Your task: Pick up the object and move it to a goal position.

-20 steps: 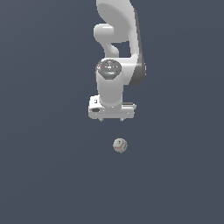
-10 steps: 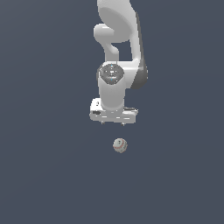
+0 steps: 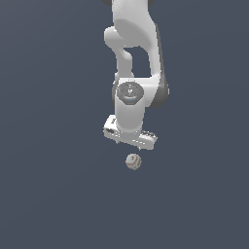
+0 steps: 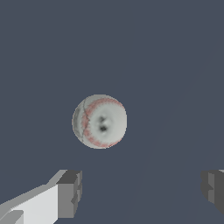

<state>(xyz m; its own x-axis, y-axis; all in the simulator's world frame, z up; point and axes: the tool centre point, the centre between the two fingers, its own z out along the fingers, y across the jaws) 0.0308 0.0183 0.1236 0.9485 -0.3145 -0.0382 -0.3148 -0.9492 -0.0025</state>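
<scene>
Step in hand: the approach to the ball is judged to be under way; no grasp has been made.

Gripper [image 4: 140, 192]: the fingers are seen spread wide apart in the wrist view, one dark pad [image 4: 70, 192] at each side of the picture, with nothing held between them.

Ball [image 3: 133, 161]: it is found just beyond the fingertips and apart from them, resting on the plain dark floor [image 3: 58, 194]; its red seams are visible in the wrist view [image 4: 99, 121].

Alignment: the ball is seen nearer one pad than the other, so it is not centred in the opening; a small sideways correction is judged necessary before any descent.

Descent: the hand should be lowered straight, until the pads flank the ball's widest part.

Closing: a slow, even closure is advised, since a round ball is likely to roll away if touched by one pad first.

Goal position: no marker is shown in either view.
</scene>
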